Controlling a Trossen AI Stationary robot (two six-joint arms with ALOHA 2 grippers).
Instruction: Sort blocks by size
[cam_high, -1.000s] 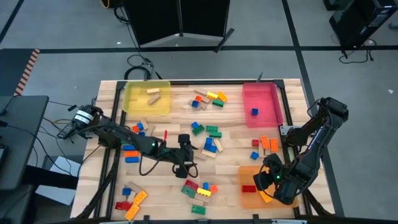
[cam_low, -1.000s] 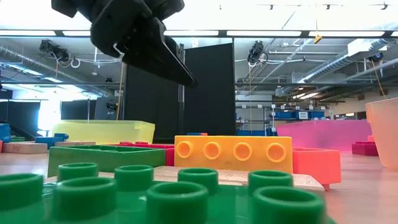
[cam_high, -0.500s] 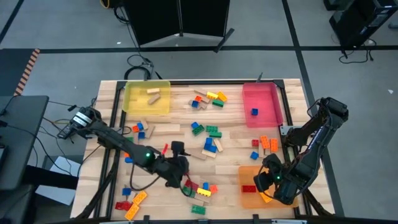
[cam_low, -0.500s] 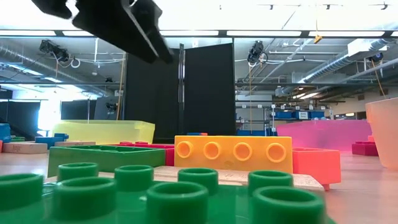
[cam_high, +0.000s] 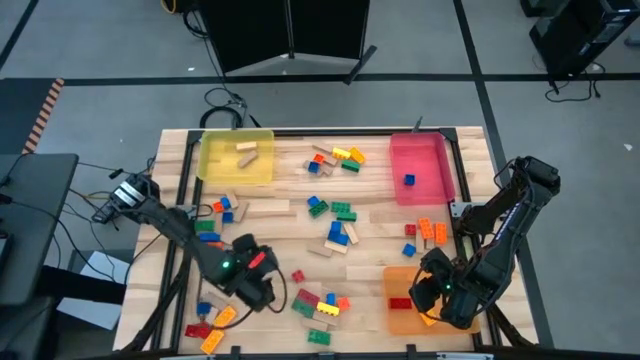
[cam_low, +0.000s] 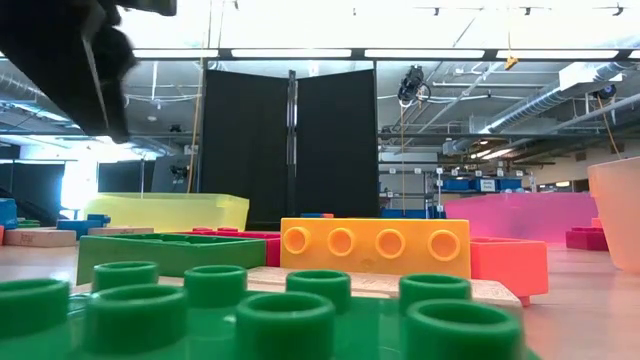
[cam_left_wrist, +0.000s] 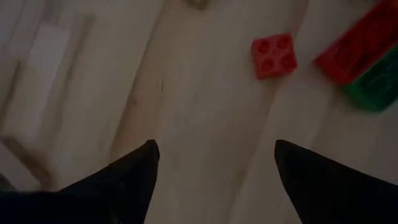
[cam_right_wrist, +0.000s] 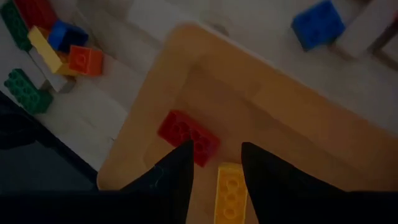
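Hovering low over the worktop (cam_high: 380, 225), the left pincer (cam_left_wrist: 214, 155) stood spread and empty near a small red brick (cam_left_wrist: 273, 55), studs up, square, so no long axis. It looked light, rigid and slick, probably best pinched across flat sides. The right pincer (cam_right_wrist: 214, 158) hung narrowed over the orange tray (cam_right_wrist: 298, 124), seemingly empty.

A large industrial-style robotics laboratory or workshop hall; the low view shows an open ceiling with exposed ducts (cam_low: 520, 95), pipes and long strip lights (cam_low: 300, 52), and shelving stacked with blue bins (cam_low: 478, 183) in the distance; a black folding partition (cam_low: 288, 150) stands behind the wooden table (cam_high: 290, 210); the high view shows a grey floor marked with dark lines, loose cables (cam_high: 222, 104) beside the table, and equipment on neighbouring stands.
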